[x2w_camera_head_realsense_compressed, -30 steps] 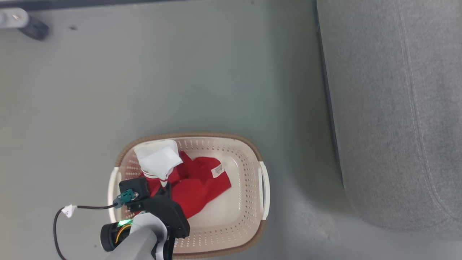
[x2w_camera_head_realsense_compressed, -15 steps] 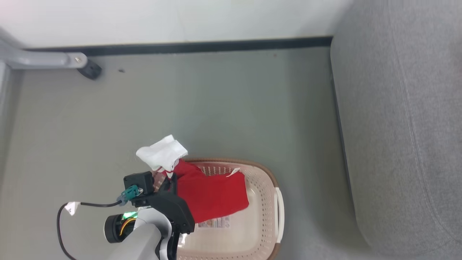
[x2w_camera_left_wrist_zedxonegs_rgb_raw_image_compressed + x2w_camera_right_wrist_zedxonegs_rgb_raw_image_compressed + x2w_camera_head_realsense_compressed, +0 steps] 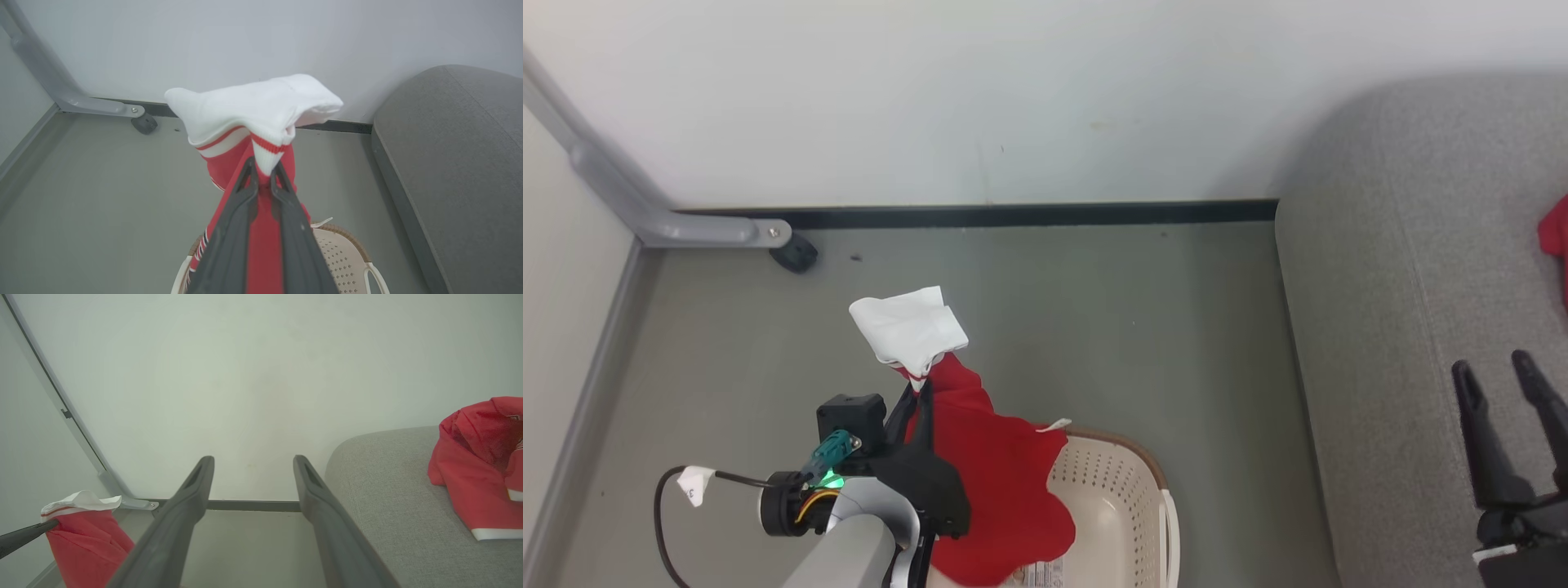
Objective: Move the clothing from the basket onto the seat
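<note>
Two garments, one basket (image 3: 1131,482), one seat (image 3: 1405,327): left gripper (image 3: 263,169) pinches the red-and-white garment (image 3: 996,482) hanging over the basket; another red garment (image 3: 474,473) lies on the seat; right gripper (image 3: 1490,367) spread wide, empty.

Red clothing (image 3: 992,482) with a white top fold hangs lower centre, above the cream basket (image 3: 1123,502) at the bottom edge. The grey seat (image 3: 1388,327) on the right bears another red garment (image 3: 1556,237).

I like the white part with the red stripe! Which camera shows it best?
The left wrist view: the white fabric sits close and big, pinched by the left gripper. The head view shows it small from above; the right wrist view, a sliver far left.
</note>
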